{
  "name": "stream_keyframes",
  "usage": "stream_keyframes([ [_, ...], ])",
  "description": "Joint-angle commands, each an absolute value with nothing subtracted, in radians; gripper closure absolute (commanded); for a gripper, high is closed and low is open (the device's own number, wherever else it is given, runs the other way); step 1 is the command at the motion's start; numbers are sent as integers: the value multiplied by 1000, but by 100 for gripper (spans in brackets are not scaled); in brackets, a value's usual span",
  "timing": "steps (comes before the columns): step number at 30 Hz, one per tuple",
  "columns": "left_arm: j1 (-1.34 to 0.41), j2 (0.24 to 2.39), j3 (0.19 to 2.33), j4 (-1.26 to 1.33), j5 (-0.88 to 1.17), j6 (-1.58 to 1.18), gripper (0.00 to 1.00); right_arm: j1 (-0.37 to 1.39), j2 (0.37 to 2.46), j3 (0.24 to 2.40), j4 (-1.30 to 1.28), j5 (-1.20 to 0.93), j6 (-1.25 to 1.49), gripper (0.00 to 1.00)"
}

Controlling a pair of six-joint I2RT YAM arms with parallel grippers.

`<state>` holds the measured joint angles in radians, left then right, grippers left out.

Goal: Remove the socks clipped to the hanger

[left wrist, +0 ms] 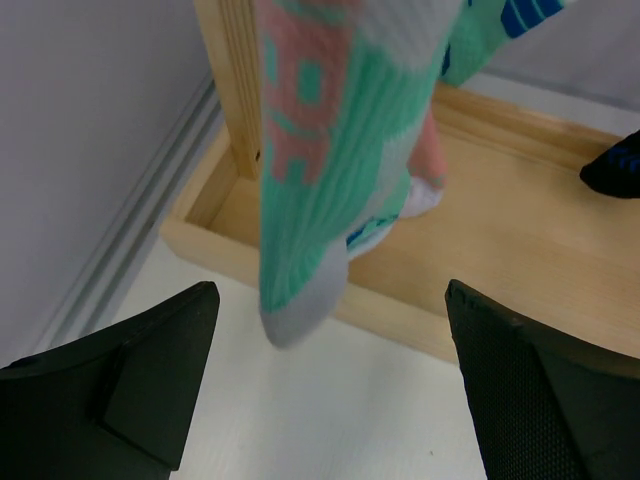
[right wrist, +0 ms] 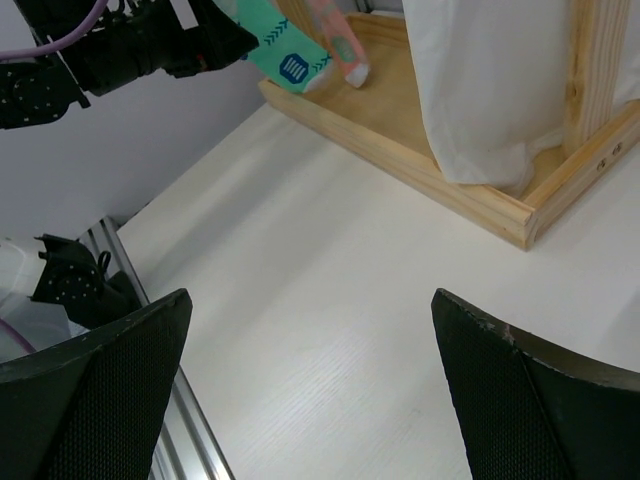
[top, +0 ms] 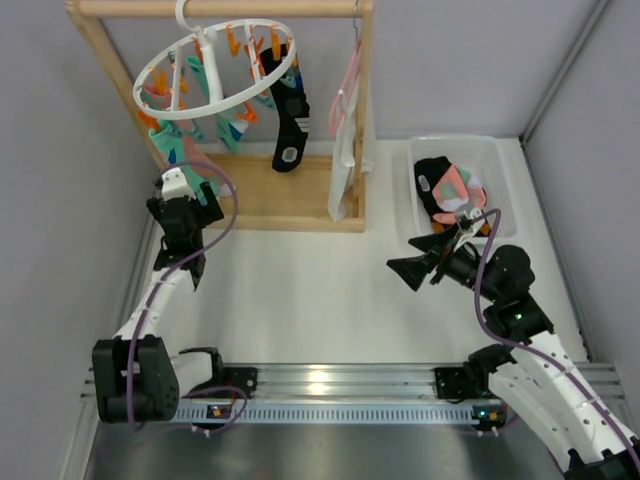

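Left tool, jaws spread wide and empty, faces the toe of a mint-teal knitted sock with salmon blocks, hanging from clips on the white round plastic ring hanger so it dangles within reach. Right tool gapes empty over the white table. One sock's blue badge is unreadable.
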<state>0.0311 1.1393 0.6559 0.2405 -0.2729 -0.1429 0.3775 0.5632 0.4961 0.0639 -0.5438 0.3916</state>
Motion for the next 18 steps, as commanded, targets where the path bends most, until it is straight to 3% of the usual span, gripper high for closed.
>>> stream_keyframes([
  [1,113,1189,681,433,-73,-26,2,387,538,552,32,-566,347,0],
  [6,146,1268,736,449,57,83,7,385,515,557,20,-565,342,1],
  [9,146,1296,756,459,104,84,35,387,512,554,29,-568,353,1],
  [10,146,1299,758,466,116,77,55,387,515,554,32,-568,353,1],
  [11,146,1301,756,492,118,51,83,385,518,552,34,-568,354,1],
  [14,141,1296,747,540,104,-6,100,385,538,549,44,-566,362,0],
  [18,92,1272,730,552,-52,-129,100,387,549,546,54,-561,371,1],
])
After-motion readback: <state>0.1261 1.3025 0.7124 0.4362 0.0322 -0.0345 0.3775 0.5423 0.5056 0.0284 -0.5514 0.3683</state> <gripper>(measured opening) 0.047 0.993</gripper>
